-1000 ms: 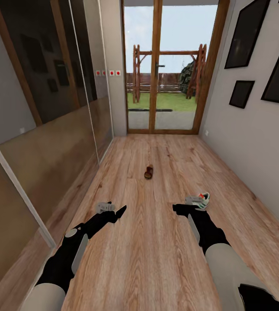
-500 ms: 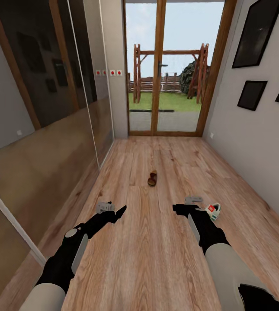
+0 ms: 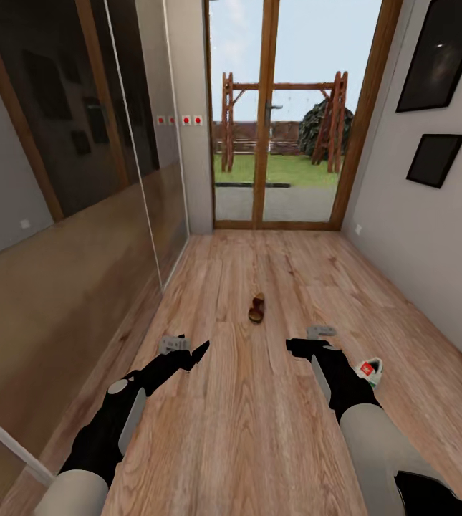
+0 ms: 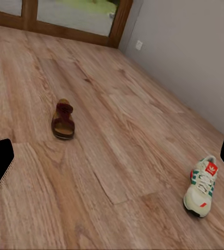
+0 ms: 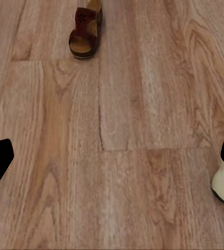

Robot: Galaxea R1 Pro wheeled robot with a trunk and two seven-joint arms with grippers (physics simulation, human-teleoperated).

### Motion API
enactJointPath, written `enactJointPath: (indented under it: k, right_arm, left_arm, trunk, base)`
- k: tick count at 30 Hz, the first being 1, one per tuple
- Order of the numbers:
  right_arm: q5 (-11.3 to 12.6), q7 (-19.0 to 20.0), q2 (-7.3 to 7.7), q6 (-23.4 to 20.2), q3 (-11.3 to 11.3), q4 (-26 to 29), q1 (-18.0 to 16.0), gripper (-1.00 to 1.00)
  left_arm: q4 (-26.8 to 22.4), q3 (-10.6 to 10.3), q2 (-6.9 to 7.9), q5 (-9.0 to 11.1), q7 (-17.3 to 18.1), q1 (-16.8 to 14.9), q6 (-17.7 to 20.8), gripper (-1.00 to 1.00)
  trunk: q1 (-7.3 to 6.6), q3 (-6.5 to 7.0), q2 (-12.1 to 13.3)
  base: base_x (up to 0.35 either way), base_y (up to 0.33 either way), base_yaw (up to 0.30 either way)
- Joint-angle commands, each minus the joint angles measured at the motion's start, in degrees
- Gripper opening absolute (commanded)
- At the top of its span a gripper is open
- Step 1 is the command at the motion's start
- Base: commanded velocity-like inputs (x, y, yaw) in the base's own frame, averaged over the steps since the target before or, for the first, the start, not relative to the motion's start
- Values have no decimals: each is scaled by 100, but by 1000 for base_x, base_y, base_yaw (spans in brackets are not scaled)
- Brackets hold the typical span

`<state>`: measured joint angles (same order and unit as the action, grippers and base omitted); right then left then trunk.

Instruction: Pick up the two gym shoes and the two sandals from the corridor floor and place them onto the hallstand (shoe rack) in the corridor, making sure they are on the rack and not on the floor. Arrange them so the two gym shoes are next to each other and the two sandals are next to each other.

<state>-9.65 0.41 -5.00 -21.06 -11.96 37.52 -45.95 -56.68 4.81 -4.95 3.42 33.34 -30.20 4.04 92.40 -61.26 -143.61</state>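
On corridor floor [image 3: 259, 430]: sandal [image 3: 256, 308], gym shoe [image 3: 369, 371] | both claws spread, empty

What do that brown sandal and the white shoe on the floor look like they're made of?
Sandal: seemingly dark brown leather straps, matte, over a tan cork-like sole. Gym shoe: looks like white leather or synthetic, with laces, green stripes and red patches. Corridor floor: wood-grain planks, slight sheen.

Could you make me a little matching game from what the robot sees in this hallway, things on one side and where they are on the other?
Things:
1. sandal
2. gym shoe
3. glass door
4. picture frames

Places:
A. far end of the corridor
B. on the wall by the robot's right
C. mid-floor, ahead between the arms
D. floor beside the right arm

Pairs: 1-C, 2-D, 3-A, 4-B
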Motion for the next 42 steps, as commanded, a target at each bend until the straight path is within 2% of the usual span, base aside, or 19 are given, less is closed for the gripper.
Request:
enactJointPath:
  k: [1, 12, 25, 33, 42]
  right_arm:
    - [-54, 12, -8, -30, -25, 10, -3, 100]
    - [-51, 12, -5, -30, -25, 9, -2, 100]
    - [-54, 12, -5, -30, -25, 10, -3, 100]
    - [-55, 12, -4, -30, -25, 10, -2, 100]
    - [-53, 12, -6, -30, -25, 10, -5, 100]
  left_arm:
    - [-1, 20, -6, 36, 41, -3, 43, 100]
    - [-1, 22, -6, 36, 41, -3, 38, 100]
    - [-1, 20, -6, 36, 41, -3, 37, 100]
    - [-1, 20, -6, 36, 41, -3, 41, 100]
    - [-1, 20, -6, 36, 41, -3, 36, 100]
  trunk:
    - [2, -6, -2]
    - [2, -6, -2]
    - [2, -6, -2]
    - [2, -6, -2]
    - [2, -6, -2]
  base:
    - [343, 3, 0]
    - [308, 1, 0]
    - [31, 0, 0]
    - [253, 0, 0]
    - [62, 0, 0]
